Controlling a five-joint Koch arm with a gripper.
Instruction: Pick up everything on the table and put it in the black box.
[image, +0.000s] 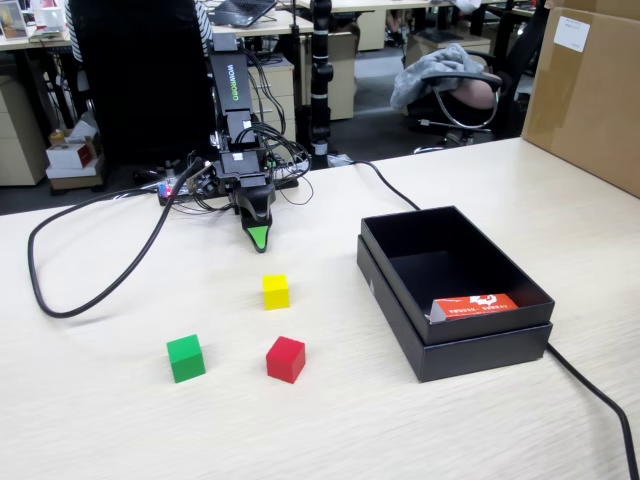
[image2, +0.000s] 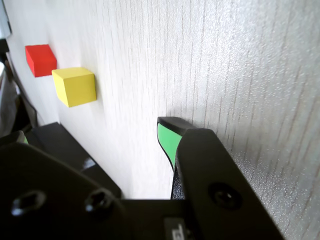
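Cubes all wait on the pale wood-grain desk (image: 120, 430): small yellow cube (image: 276, 291), green cube (image: 186, 358), red cube (image: 285, 359). Matte black cardboard box (image: 400, 285) holds none. Green-tipped tool (image: 258, 238) hovers empty; its grip I cannot tell.

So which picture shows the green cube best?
The fixed view: the green cube sits whole on the table, left of the red cube. The wrist view misses it; the only green there is the gripper pad.
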